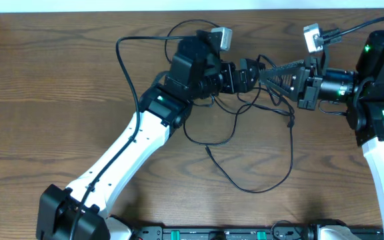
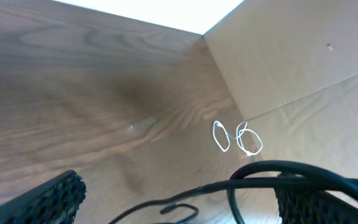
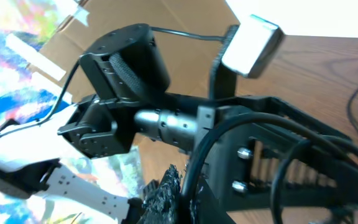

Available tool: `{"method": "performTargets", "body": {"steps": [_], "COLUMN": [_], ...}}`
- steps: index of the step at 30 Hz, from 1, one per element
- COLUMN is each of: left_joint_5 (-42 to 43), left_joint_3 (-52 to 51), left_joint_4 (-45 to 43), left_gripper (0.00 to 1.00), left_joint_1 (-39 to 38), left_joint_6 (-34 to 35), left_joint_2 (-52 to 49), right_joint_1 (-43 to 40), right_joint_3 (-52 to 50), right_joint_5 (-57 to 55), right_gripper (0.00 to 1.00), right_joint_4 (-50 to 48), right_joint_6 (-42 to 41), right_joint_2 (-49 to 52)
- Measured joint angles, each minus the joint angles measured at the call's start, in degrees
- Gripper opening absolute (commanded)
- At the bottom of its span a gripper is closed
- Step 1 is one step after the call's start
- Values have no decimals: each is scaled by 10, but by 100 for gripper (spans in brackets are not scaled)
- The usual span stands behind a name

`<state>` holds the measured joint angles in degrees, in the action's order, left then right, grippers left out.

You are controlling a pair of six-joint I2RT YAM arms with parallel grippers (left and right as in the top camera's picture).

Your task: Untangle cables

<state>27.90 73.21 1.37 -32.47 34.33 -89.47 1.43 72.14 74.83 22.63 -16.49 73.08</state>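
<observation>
Left end effector (image 2: 180, 198) among black cables (image 1: 291, 150)

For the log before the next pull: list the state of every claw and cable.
left claw: open, black cables running between its fingers
right claw: shut
black cables: slack loops crossing on the table
white cable: lying in small loops, untouched

Overhead, the cables (image 1: 291, 150) vanish where the left gripper (image 1: 253, 71) meets the right gripper (image 1: 267, 75); we cannot tell whether the right one pinches any. The left wrist view's lower edge cuts both fingers (image 2: 48, 199), and the white cable (image 2: 229, 142) is too small for us to make out plugs. The right wrist view shows both fingers (image 3: 163, 199), cropped.
</observation>
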Motion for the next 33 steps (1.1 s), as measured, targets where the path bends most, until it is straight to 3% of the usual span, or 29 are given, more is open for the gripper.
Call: {"method": "performTargets", "body": {"steps": [13, 19, 27, 33], "left_joint_5": [-88, -270, -599, -698], "left_joint_3": [0, 0, 1, 2], "left_joint_4": [-13, 54, 196, 289], "left_gripper": [97, 97, 97, 96], "left_joint_1": [-40, -44, -12, 69], "left_joint_6": [19, 19, 16, 13], "left_joint_2": [-5, -10, -14, -14], "right_joint_1": [12, 12, 12, -8], "right_joint_3": [0, 0, 0, -3], "right_joint_5": [19, 17, 6, 2], "right_gripper": [1, 1, 1, 1], "right_joint_4": [-9, -9, -8, -7], "right_joint_6": [-9, -11, -12, -12], "right_joint_2": [0, 0, 6, 9]}}
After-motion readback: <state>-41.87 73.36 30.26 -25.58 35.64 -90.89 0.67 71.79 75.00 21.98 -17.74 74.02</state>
